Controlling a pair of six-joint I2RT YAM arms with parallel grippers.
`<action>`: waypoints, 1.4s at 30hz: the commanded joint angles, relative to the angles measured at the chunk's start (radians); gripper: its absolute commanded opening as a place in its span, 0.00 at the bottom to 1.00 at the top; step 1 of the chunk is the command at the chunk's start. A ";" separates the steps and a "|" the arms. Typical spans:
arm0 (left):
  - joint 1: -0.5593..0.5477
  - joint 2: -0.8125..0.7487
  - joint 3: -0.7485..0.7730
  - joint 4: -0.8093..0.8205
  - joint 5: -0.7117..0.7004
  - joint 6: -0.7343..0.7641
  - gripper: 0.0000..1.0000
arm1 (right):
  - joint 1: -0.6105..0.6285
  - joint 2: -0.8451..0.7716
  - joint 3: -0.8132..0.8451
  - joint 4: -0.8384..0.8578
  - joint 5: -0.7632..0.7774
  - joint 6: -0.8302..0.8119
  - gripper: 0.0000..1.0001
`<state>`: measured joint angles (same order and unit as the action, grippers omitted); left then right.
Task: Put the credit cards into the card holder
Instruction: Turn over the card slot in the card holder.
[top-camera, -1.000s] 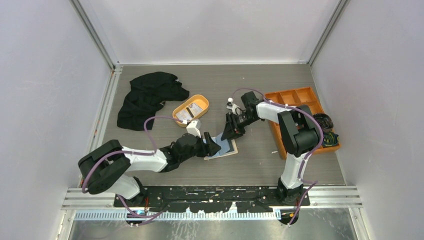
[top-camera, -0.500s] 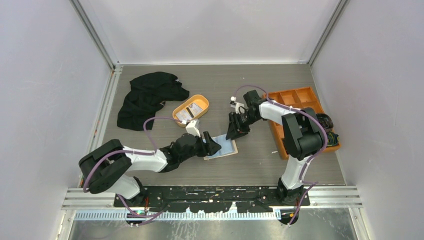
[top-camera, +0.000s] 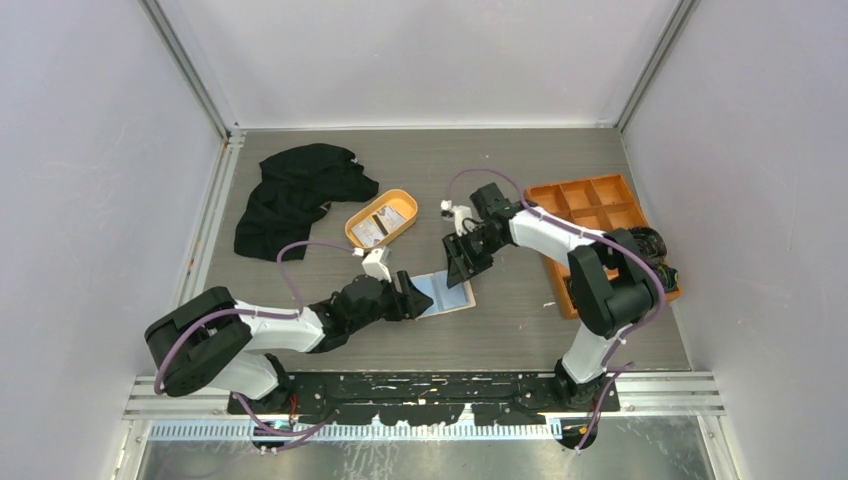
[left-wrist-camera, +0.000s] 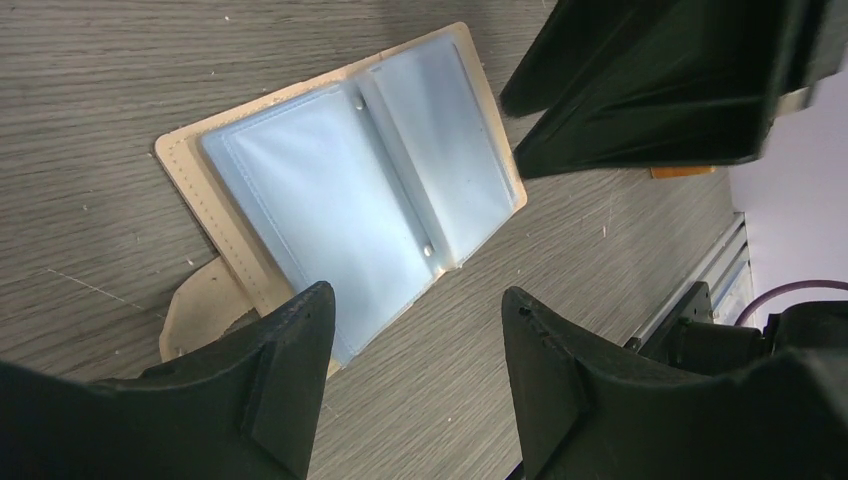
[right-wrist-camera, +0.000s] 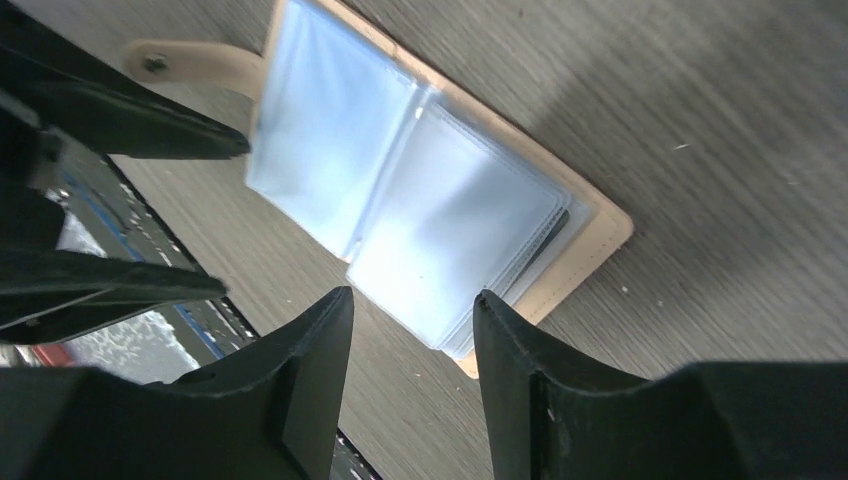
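1. the card holder (top-camera: 447, 294) lies opened flat on the table (top-camera: 520, 320), pale blue plastic pockets facing up. its snap tab (left-wrist-camera: 195, 300) pokes out from under the edge on the left arm's side. spread like this, the sleeves are exposed for loading.
2. the left gripper (top-camera: 410, 297) sits low at the holder's near-left edge, fingers set wide with nothing between them. my guess is it is there to pin or steady that side.
3. the right gripper (top-camera: 458, 262) hangs over the far-right corner, also spread and empty. from its wrist view the fingers frame the stacked sleeves, so it looks placed to keep the pages from folding shut. whether either gripper touches the holder, i cannot tell.
4. the credit cards (top-camera: 385, 220) rest in the oval orange tray (top-camera: 352, 228), behind the holder and apart from it. none shows in a pocket, so the loading looks not yet begun.
5. the table is grey wood-grain with small specks and scuffs. a black cloth (top-camera: 295, 195) is heaped at the far left and an orange compartment box (top-camera: 590, 205) sits at the right.
6. plain white walls (top-camera: 430, 60) close in three sides.
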<state>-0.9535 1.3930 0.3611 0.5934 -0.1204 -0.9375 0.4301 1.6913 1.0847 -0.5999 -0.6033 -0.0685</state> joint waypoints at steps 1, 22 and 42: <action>0.004 0.000 0.004 0.080 -0.012 -0.004 0.62 | 0.034 0.058 0.039 -0.027 0.095 -0.019 0.53; 0.040 0.110 0.016 0.103 0.043 -0.027 0.60 | 0.055 0.134 0.065 -0.046 0.034 0.032 0.43; 0.072 0.176 0.015 0.130 0.102 -0.068 0.56 | 0.050 0.194 0.052 0.083 -0.142 0.207 0.43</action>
<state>-0.8886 1.5452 0.3752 0.7235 -0.0360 -0.9955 0.4736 1.8660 1.1423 -0.6052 -0.6666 0.0757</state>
